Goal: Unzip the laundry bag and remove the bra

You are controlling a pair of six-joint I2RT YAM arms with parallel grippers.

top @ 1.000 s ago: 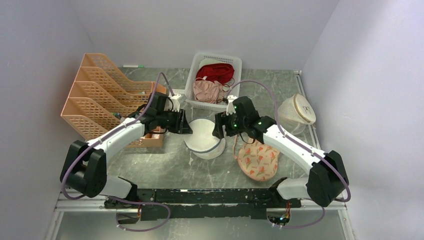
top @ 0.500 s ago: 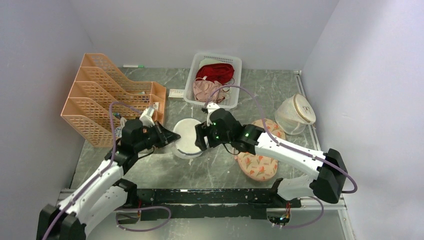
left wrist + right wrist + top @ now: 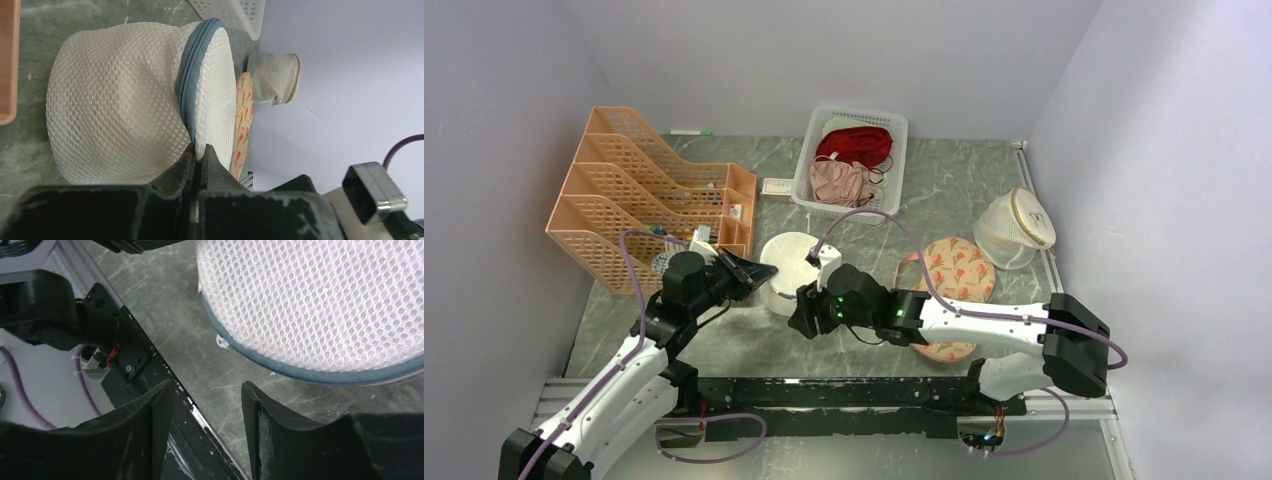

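The laundry bag (image 3: 789, 258) sits upright on the table (image 3: 984, 180), between the two claws and touching the left one. The left claw (image 3: 200, 156) is pressed fully together, its tips right at the blue-grey zipper rim (image 3: 192, 95) on the bag's side. Whether mesh or a pull is pinched between them cannot be told. The right claw (image 3: 207, 390) stands apart and holds nothing. The bag's lower rim is just ahead of its fingers (image 3: 160, 400), with bare table between, and a small white tab (image 3: 220, 342) hangs from that rim. A floral pouch (image 3: 959, 270) lies behind the right claw, partly under its arm. A round mesh bag with a beige rim (image 3: 1016, 228) lies right beside the pouch. Past the laundry bag from both claws stands a white basket (image 3: 899, 150) holding a dark red garment (image 3: 854, 143) and a pale pink garment (image 3: 839, 182). An orange file rack (image 3: 624, 190) stands near the left claw's outer side.
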